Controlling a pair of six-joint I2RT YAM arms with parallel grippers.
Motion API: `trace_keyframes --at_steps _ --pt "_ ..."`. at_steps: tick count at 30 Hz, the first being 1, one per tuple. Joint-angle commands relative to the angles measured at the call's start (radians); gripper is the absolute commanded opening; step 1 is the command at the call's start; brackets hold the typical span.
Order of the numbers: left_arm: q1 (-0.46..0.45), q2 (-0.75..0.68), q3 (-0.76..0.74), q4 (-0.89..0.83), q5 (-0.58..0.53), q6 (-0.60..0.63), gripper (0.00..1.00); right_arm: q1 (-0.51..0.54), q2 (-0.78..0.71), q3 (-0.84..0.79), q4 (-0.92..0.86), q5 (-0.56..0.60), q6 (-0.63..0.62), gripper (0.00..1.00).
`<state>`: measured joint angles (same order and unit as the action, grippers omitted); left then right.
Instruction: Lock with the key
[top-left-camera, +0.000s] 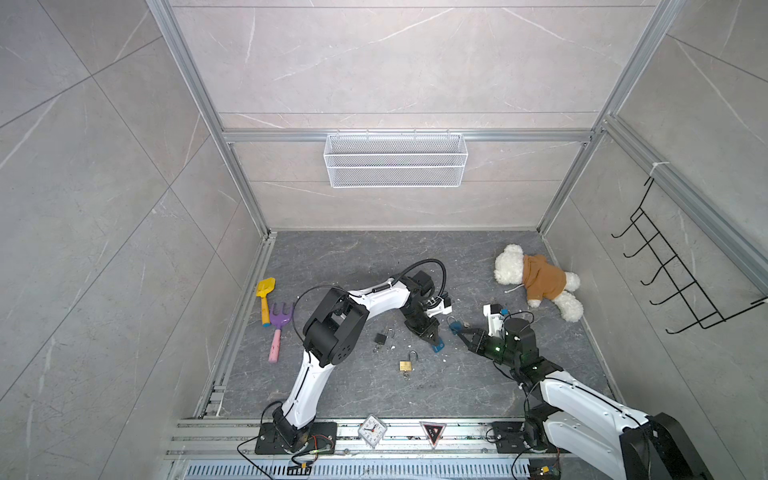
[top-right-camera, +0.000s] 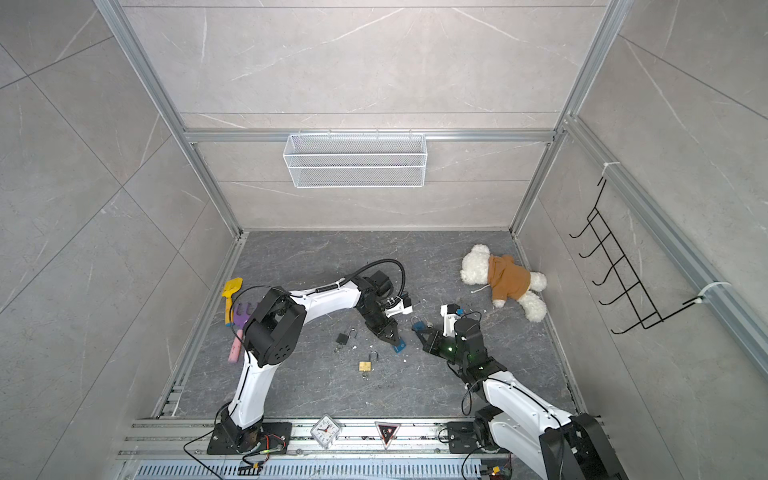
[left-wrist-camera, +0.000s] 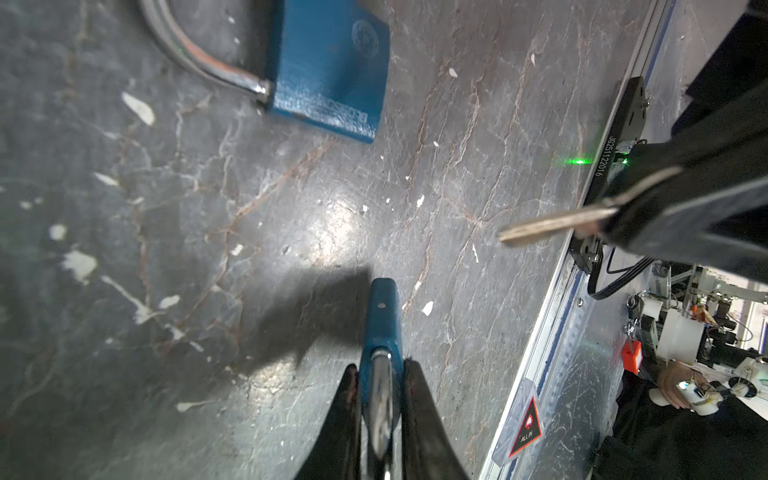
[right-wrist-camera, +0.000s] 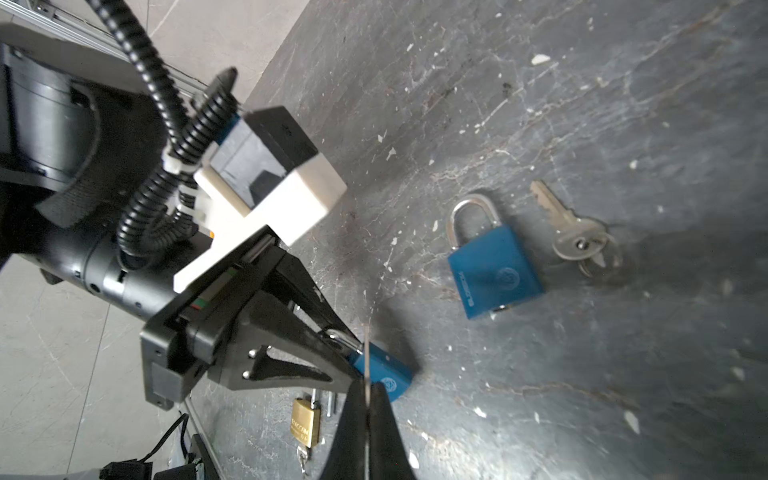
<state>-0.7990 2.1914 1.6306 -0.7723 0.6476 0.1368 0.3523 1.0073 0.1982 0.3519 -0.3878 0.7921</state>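
My left gripper (top-left-camera: 435, 341) (left-wrist-camera: 380, 365) is shut on a blue padlock (left-wrist-camera: 382, 316) (right-wrist-camera: 384, 372), which hangs tilted just above the dark floor. The silver shackle end lies between the fingers. My right gripper (top-left-camera: 459, 331) (right-wrist-camera: 368, 386) is shut on a silver key (left-wrist-camera: 557, 224) (right-wrist-camera: 367, 353). The key blade sticks out toward the held padlock and stops a short gap from it, not touching. A second blue padlock (right-wrist-camera: 494, 270) (left-wrist-camera: 332, 70) lies flat on the floor with a bunch of keys (right-wrist-camera: 573, 237) beside it.
A black padlock (top-left-camera: 380, 337) and a brass padlock (top-left-camera: 406, 365) lie on the floor near the left arm. A teddy bear (top-left-camera: 540, 280) lies at the back right, a toy shovel (top-left-camera: 265, 291) and rake (top-left-camera: 280, 320) at the left. A small clock (top-left-camera: 372, 430) sits on the front rail.
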Motion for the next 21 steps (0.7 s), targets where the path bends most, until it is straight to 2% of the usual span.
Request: trace_keyframes --at_steps 1,8,21 --pt "-0.006 0.020 0.044 -0.071 -0.030 0.045 0.19 0.018 0.029 -0.039 0.100 0.046 0.036 0.00" --pt "-0.008 0.047 0.086 -0.102 -0.076 0.075 0.42 0.052 0.121 -0.065 0.210 0.077 0.058 0.00" --pt "-0.003 0.016 0.114 -0.062 -0.142 0.066 0.52 0.110 0.337 -0.024 0.374 0.124 0.075 0.00"
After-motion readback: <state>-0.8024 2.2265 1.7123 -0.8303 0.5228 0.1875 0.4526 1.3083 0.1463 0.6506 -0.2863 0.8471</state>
